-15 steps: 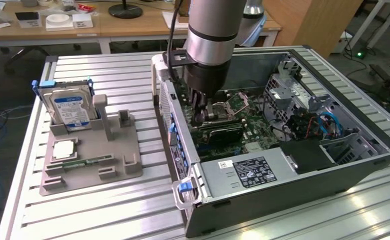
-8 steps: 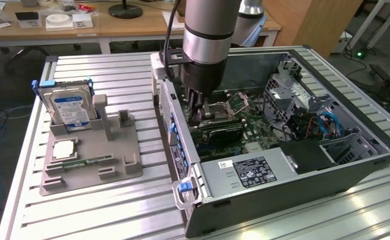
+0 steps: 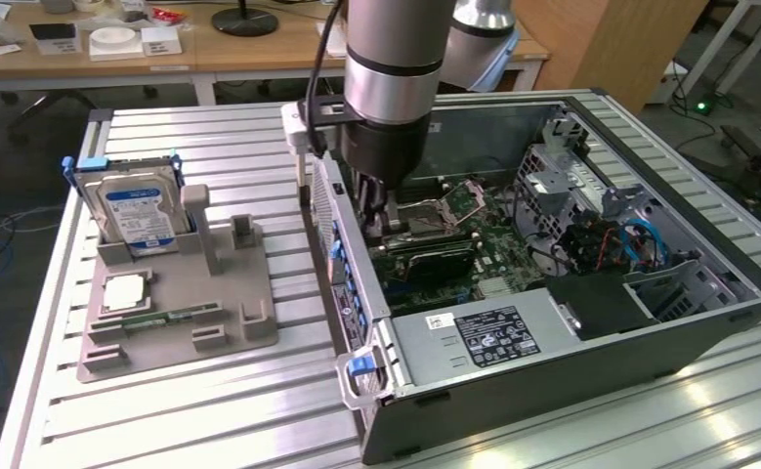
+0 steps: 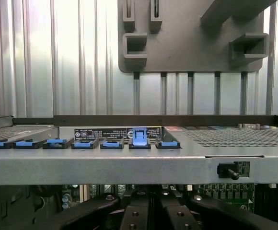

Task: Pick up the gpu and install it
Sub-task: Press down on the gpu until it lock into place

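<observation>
While the arm reaches down into the open computer case [image 3: 693, 322], the gripper [image 3: 377, 227] sits closed at the motherboard [image 3: 485, 239].
The gpu [image 3: 433, 260] stands on the board just beside the fingertips — whether they pinch it, I cannot tell — with the hard drive [image 3: 137, 217] in the grey holder [image 3: 178, 332] at the exterior view's left.

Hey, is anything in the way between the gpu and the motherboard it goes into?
Nothing visible. The shut gripper is down inside the open computer case, its tips at the gpu, which sits low against the motherboard. Whether it is seated cannot be told.
</observation>
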Tool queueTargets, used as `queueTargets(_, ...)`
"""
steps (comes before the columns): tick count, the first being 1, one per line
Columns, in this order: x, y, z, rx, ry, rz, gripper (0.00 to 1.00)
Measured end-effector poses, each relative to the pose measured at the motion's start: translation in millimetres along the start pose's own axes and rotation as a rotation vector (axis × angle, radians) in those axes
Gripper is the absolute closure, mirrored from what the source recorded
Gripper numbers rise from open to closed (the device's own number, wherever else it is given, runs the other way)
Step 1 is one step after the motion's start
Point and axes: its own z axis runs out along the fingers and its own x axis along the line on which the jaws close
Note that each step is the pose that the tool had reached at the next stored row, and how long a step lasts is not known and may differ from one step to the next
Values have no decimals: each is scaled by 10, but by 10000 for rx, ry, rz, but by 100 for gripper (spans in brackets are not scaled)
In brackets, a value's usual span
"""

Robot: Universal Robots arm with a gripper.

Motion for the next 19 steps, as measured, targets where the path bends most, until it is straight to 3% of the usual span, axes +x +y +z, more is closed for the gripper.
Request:
queueTargets(7,31,23,3,-14,1,0,89)
queueTargets(14,-7,13,71,-135,43,-6,89)
queueTargets(18,-17,-81,86,-364,-2,12,89)
queueTargets(19,-17,-118,84,-412,12,10,89)
